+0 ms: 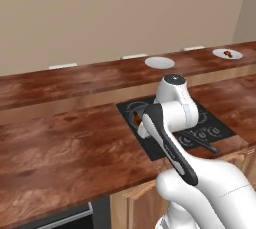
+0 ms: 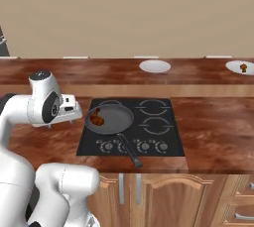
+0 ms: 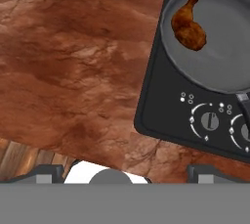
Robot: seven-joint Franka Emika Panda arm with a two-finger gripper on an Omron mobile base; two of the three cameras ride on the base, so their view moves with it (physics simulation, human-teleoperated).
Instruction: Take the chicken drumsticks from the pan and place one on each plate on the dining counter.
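Gripper point(image 2: 74, 109) hangs over the lower wood counter point(image 3: 73, 61), just off the left edge of the black stovetop point(image 2: 131, 127); its two dark fingertips point(image 3: 39, 171) rise well apart at the bottom of the hand view, spread wide with nothing between them.

Nearest to it, on the stovetop's left burner, sits the dark-grey pan point(image 2: 111, 118). Its long black handle point(image 2: 129, 150) runs from the rim toward the front edge of the counter, past the row of knobs point(image 2: 134, 146). One drumstick point(image 3: 188, 25) lies in the part of the pan closest to the gripper, away from the handle. Its long axis lies roughly crosswise to the gripper's reach in the right base view, with the thin bone pointing toward the dining counter point(image 2: 99, 70) and the bulbous end toward the knobs.

Beyond the stovetop, on the raised dining counter, a bare white plate point(image 2: 155, 66) lies past the pan. Farther right along that counter, a second plate point(image 2: 240, 67) carries the other drumstick point(image 2: 243, 67), too small to tell which way it points.
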